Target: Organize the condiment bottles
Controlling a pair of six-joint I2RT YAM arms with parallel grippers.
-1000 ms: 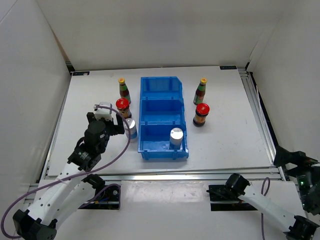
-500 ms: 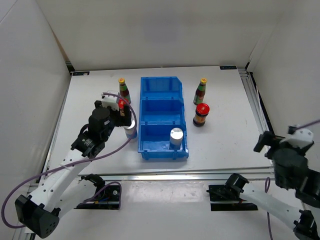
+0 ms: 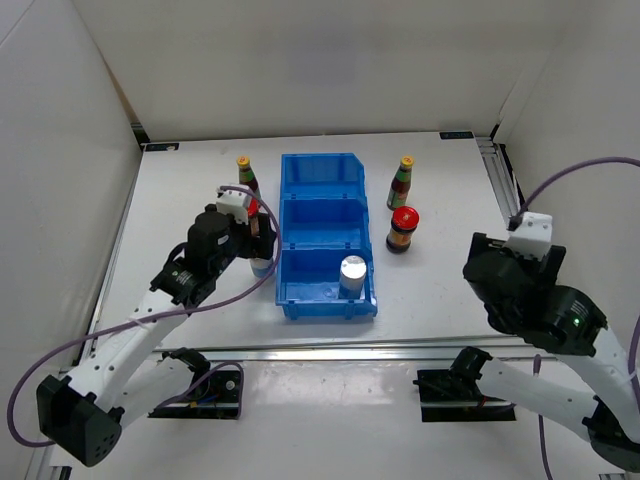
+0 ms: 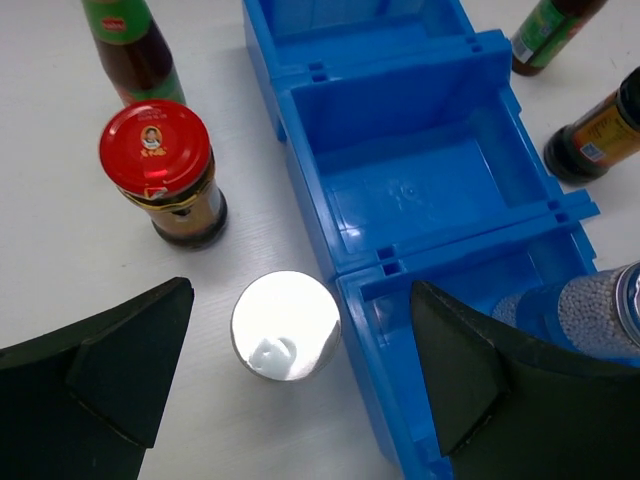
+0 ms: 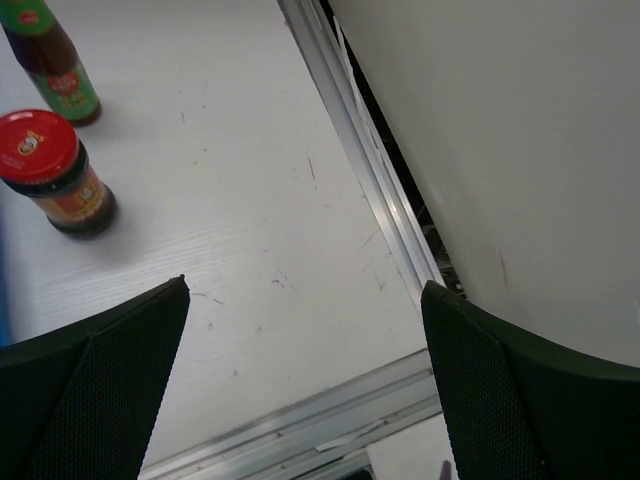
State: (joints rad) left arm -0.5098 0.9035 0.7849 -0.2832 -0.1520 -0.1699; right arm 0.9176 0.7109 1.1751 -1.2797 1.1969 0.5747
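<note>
**Top view with both wrist views.** A white table (image 3: 440,285) is enclosed by plain white walls (image 3: 300,70) at left, back and right.

**Left of centre.** The left gripper (image 4: 300,290) hangs over the table, jaws spread wide and holding nothing. In its wrist view the left shaker (image 4: 286,325) stands upright on the table directly below. It sits between the two fingers, touching neither, just beside the bin's left wall. Above it in that frame stands the left jar (image 4: 160,165), red lid up. The left sauce bottle (image 4: 130,50) is at the upper left, cut by the frame edge.

**Centre.** The blue bin (image 3: 320,215) has three compartments in a row from far to near. The bin shaker (image 3: 352,272) stands in the nearest compartment, towards its right side.

**Right of the bin.** The right sauce bottle (image 3: 402,182) stands farther back and the right jar (image 3: 403,229) just in front of it. Both are upright on the table and apart from the bin.

**Lower right.** The right gripper (image 5: 305,285) also has its jaws wide and holds nothing. It hangs above the table near its right edge, well apart from every bottle. Its wrist view shows faint dark scuffs on the white surface and an aluminium rail (image 5: 375,215) along the table edge, with the right wall rising just beyond.
</note>
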